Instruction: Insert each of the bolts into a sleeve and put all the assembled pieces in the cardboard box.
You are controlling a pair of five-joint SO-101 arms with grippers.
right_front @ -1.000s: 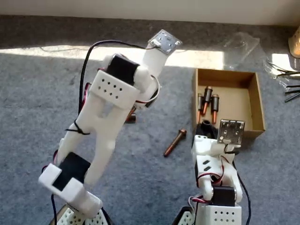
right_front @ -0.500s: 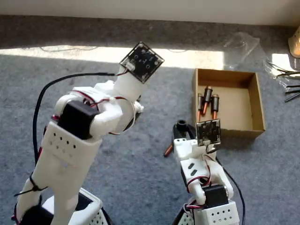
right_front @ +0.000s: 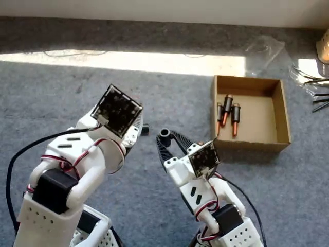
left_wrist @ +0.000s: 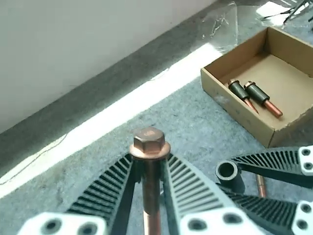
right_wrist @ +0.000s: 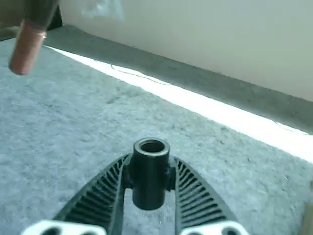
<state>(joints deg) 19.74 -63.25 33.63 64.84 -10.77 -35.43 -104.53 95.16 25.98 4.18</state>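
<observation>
My left gripper [left_wrist: 149, 159] is shut on a copper bolt [left_wrist: 149, 143], whose hex head points away from the wrist. My right gripper [right_wrist: 150, 169] is shut on a black sleeve [right_wrist: 150, 166] held upright with its bore open. From above, the sleeve [right_front: 164, 136] sits in the right gripper [right_front: 165, 142], just right of the left gripper's tip [right_front: 142, 128]. The left wrist view shows the sleeve [left_wrist: 229, 172] close beside the bolt, and a second bolt [left_wrist: 260, 183] lying on the carpet behind it. The cardboard box [right_front: 249, 82] holds three assembled pieces [right_front: 227, 110].
Grey carpet covers the floor, with a sunlit strip along the far wall. A clear plastic bag [right_front: 264, 49] lies behind the box and cables [right_front: 311, 77] lie at the right edge. Open carpet lies between the arms and the wall.
The left arm has swung up and back toward the front left. The right arm has moved left, away from the box front, bringing the sleeve close to the left gripper.
</observation>
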